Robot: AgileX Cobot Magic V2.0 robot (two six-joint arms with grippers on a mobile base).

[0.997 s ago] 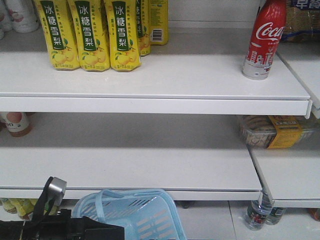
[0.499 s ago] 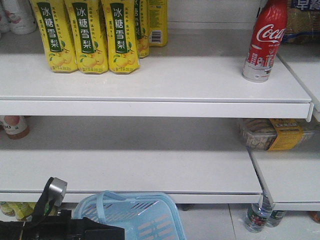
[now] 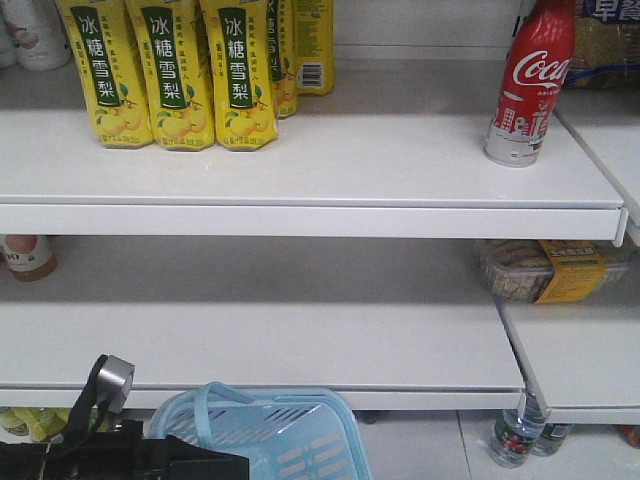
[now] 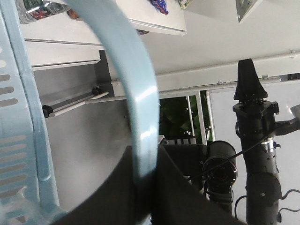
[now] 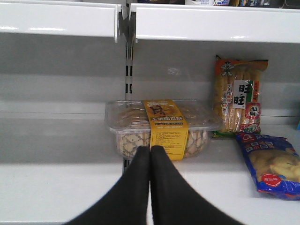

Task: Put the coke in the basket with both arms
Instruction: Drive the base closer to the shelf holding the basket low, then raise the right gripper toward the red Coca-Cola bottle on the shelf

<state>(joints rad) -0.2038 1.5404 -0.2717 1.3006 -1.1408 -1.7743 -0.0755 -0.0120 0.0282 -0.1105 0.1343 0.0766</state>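
Note:
The coke (image 3: pixel 528 85), red with white script and a silver base, stands upright at the right end of the upper shelf (image 3: pixel 300 170). The light blue basket (image 3: pixel 270 435) hangs low at the bottom of the front view. Beside it is my black left arm (image 3: pixel 120 462) with its silver knob (image 3: pixel 115 378). In the left wrist view my left gripper (image 4: pixel 146 173) is shut on the basket's hoop handle (image 4: pixel 140 93). My right gripper (image 5: pixel 150 152) is shut with nothing in it, level with the lower shelf and far below the coke.
Yellow pear-drink bottles (image 3: pixel 170 75) crowd the upper shelf's left. A clear cookie box with a yellow label (image 5: pixel 161 126) lies just beyond my right fingertips, with snack bags (image 5: pixel 239 96) to its right. Water bottles (image 3: pixel 515 430) stand on the floor at right.
In the front view the shelves and their goods have slid slightly down and left, and the basket sits a little lower. Both grippers keep their state.

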